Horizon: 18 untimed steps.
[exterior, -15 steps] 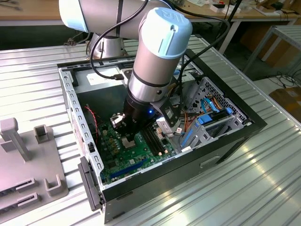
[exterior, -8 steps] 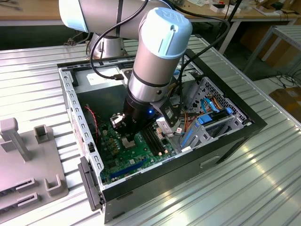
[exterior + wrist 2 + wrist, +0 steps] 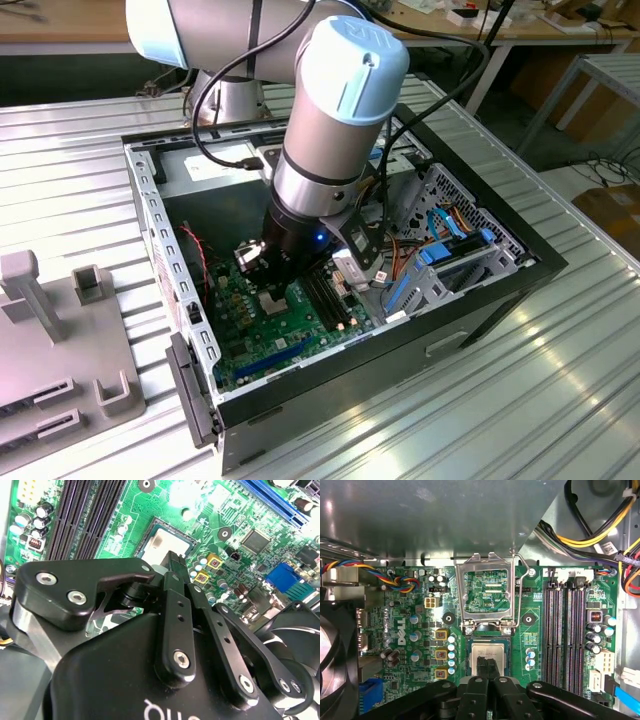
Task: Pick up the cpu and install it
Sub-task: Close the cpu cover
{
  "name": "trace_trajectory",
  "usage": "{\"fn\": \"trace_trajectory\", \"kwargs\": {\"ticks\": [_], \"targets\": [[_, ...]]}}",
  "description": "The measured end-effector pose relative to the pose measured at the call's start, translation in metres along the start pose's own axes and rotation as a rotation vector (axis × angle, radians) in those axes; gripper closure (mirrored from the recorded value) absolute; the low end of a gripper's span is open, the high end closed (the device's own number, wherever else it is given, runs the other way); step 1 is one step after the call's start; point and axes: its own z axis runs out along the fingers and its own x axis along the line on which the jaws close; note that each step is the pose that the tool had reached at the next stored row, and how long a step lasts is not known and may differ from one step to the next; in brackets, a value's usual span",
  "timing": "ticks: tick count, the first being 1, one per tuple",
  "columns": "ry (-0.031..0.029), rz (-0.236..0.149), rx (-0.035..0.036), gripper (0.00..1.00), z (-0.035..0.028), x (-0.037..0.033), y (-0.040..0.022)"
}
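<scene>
Scene: a robot arm [image 3: 340,120] reaches down into an open computer case [image 3: 505,285] that lies on a ribbed metal table [image 3: 80,180].
Step in hand: the install, judged near its end. The cpu [image 3: 490,650] lies flat and square inside its socket on the green motherboard [image 3: 410,610], no longer a loose part to be fetched.
Cpu: its silver-grey top faces up. It sits between the memory slots [image 3: 567,630] on one side and a row of yellow-capped components on the other.
Gripper: the gripper [image 3: 487,664] hangs straight over the chip, its two black fingertips side by side with only a thin slit between them. They are drawn together and clamp nothing. In both wrist views the tips are at or just above the metal top; whether they touch it cannot be told.
Socket: the load frame [image 3: 487,592] is swung up and open just beside the chip, and its wire lever [image 3: 521,580] is unlatched beside it.
What further movement calls for: by judgement, straight vertical travel with no sideways drag, since a nudged chip could shift in the socket.
Arm pose: the wrist is upright and the tool points down in the exterior view, with cables looping across the upper joints.
</scene>
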Motion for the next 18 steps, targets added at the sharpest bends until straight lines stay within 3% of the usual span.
{"fn": "trace_trajectory", "kwargs": {"ticks": [5, 9, 14, 15, 16, 17, 18], "targets": [[0.0000, 0.000, 0.0000, 0.89, -0.0005, -0.0053, 0.0000], [0.0000, -0.005, 0.0003, 0.89, -0.0032, -0.0051, 0.0017], [-0.0014, -0.007, 0.0002, 0.89, -0.0165, -0.0041, 0.0057], [-0.0074, -0.008, 0.0005, 0.89, -0.0167, -0.0041, 0.0072], [-0.0253, -0.009, 0.0009, 0.89, -0.0168, -0.0041, 0.0084], [-0.0479, -0.009, 0.0009, 0.89, -0.0168, -0.0041, 0.0092], [-0.0608, -0.009, 0.0008, 0.89, -0.0167, -0.0041, 0.0100]]}}
